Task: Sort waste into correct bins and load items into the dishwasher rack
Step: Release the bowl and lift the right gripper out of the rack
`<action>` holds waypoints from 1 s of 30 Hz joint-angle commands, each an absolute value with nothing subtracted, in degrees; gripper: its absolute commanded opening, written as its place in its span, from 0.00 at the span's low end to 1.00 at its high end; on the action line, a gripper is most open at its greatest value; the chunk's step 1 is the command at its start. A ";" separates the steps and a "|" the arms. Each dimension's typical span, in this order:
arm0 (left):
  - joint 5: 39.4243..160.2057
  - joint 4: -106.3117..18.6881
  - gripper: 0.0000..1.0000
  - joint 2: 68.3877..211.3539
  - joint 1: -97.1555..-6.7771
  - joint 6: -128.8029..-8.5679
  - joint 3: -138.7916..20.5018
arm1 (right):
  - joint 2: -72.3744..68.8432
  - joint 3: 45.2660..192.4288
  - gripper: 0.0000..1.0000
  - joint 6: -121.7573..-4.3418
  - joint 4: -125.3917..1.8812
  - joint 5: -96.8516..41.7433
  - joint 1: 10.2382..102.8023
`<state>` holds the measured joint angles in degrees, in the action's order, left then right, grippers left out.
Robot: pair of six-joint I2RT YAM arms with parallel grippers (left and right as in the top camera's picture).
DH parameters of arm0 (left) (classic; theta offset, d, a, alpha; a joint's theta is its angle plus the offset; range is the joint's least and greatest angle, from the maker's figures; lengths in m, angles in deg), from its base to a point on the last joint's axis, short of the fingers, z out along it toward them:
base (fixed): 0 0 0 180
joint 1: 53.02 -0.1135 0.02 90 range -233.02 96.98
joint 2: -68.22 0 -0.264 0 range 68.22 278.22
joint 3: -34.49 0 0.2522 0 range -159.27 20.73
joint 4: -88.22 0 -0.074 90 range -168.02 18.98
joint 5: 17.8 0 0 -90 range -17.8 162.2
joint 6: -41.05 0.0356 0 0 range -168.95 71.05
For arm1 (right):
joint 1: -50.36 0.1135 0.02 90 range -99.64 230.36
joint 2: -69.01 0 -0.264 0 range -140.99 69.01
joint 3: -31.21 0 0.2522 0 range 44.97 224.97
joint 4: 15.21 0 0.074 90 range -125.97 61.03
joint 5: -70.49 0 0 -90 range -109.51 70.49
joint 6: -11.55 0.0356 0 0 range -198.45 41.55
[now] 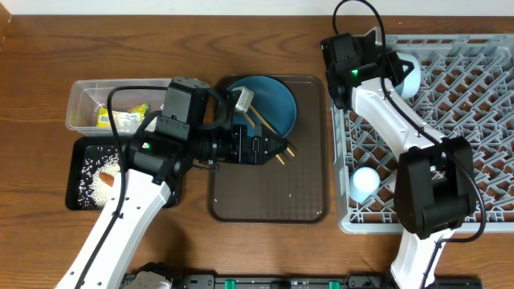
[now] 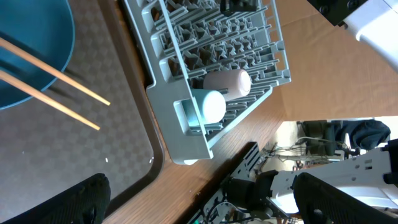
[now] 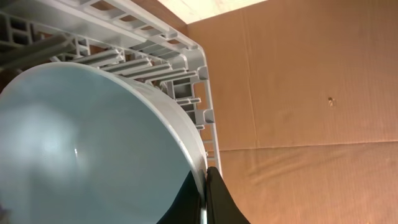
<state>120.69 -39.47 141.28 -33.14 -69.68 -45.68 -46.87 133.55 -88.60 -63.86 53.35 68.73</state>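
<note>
My right gripper [image 1: 393, 68] is shut on the rim of the pale-blue bowl [image 1: 408, 77], holding it on edge over the far-left corner of the grey rack [image 1: 470, 104]. The right wrist view shows the fingers [image 3: 204, 196] pinching the bowl [image 3: 81, 143]. My left gripper [image 1: 271, 148] is open and empty [image 2: 205, 208] high over the brown serving tray, beside the wooden chopsticks [image 1: 269, 130] that lie across the dark-blue plate [image 1: 271, 98]. The light-blue cup [image 1: 364, 183] and the pinkish-white cup [image 2: 227, 83] lie in the rack's near-left corner.
The brown serving tray [image 1: 265, 201] sits between the arms. The clear tub [image 1: 88, 96] at the left holds the yellow-green wrapper [image 1: 120, 119]. The black tray [image 1: 80, 189] in front of it holds rice grains and the orange stick [image 1: 104, 172]. The napkin is not made out.
</note>
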 commanded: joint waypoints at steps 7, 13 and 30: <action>120.58 -39.54 0.96 141.08 -33.38 -68.74 -47.01 | -47.39 134.01 0.13 -88.84 -68.45 37.79 72.49; 120.58 -39.54 0.96 141.08 -33.38 -68.74 -47.01 | -47.37 134.01 0.47 -88.88 -68.65 36.59 74.98; 120.58 -39.54 0.96 141.08 -33.33 -68.74 -47.01 | -40.77 134.01 0.99 -88.32 -69.83 26.55 75.52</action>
